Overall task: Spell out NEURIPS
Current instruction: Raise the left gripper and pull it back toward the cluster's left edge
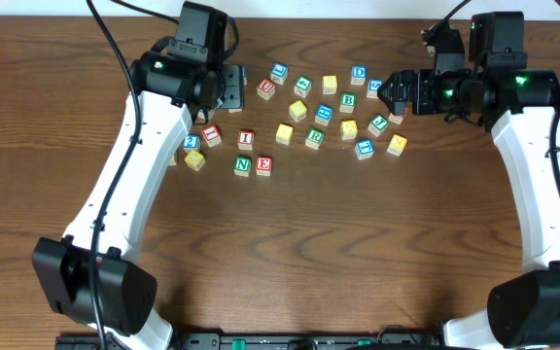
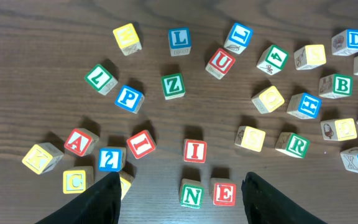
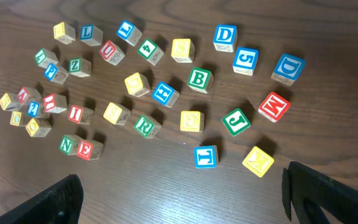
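Note:
A green N cube (image 2: 192,194) and a red E cube (image 2: 224,193) stand side by side, seen in the overhead view as N (image 1: 242,165) and E (image 1: 263,165). A red I cube (image 2: 195,150) sits just behind them. The red U cube (image 2: 220,63), green R cube (image 2: 297,145) and blue P cube (image 2: 129,98) lie scattered further back. Several yellow-faced cubes, such as one (image 2: 268,99), lie among them. My left gripper (image 2: 182,205) is open and empty, hovering above the N and E side of the table. My right gripper (image 3: 182,199) is open and empty, above bare wood near the blue T cube (image 3: 206,156).
Other lettered cubes lie around: L (image 2: 179,40), Z (image 2: 172,86), A (image 2: 79,142), B (image 3: 199,79), D (image 3: 225,37), M (image 3: 273,106), J (image 3: 235,121), yellow K (image 3: 258,161). The wooden table (image 1: 358,243) continues toward the front. Black cables run along both arms.

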You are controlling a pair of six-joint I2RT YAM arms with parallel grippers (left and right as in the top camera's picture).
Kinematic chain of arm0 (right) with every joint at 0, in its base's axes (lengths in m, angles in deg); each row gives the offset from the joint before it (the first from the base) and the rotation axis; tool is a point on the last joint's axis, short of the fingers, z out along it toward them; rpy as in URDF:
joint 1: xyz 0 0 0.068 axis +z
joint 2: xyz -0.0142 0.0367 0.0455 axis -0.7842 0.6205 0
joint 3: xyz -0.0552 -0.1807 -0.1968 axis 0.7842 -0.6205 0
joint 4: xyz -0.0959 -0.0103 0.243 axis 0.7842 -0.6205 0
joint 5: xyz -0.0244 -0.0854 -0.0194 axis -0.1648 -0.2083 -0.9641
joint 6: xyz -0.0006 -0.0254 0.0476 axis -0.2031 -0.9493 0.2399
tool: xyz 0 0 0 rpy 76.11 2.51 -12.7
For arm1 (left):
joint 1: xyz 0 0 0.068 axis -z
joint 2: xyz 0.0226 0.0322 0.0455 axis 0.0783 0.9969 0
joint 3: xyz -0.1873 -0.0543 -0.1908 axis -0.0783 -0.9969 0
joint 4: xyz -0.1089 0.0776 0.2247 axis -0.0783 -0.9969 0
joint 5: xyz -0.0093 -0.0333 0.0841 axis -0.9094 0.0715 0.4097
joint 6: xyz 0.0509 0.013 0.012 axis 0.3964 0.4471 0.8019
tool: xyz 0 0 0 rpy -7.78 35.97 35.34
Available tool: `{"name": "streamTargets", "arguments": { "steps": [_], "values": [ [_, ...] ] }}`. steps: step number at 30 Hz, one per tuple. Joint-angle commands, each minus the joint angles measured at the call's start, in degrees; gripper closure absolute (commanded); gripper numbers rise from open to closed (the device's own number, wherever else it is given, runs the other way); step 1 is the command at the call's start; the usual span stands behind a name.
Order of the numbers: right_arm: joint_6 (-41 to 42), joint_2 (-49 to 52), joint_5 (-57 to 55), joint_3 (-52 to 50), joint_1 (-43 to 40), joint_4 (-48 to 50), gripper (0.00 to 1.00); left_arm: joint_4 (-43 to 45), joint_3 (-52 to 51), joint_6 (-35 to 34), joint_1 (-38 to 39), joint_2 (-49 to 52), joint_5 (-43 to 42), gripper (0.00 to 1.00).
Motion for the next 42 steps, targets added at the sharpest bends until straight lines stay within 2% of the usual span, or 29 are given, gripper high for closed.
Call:
{"name": "streamTargets", "arguments": {
  "steps": [1,21,42],
  "values": [
    [-0.6,0.0,0.1,0.9,-0.4,-0.1,0.01,-0.8,1.4,0.9,-0.1,-1.0,-0.1,0.39],
    [-0.6,0.0,0.1,0.9,-0.4,-0.1,0.01,-1.8,1.2,0.5,-0.1,7.6,-0.1,0.42],
    [-0.6,0.0,0.1,0.9,-0.4,-0.1,0.01,-1.6,0.5,-0.3,0.0,10.3,-0.1,0.43]
  ]
}}
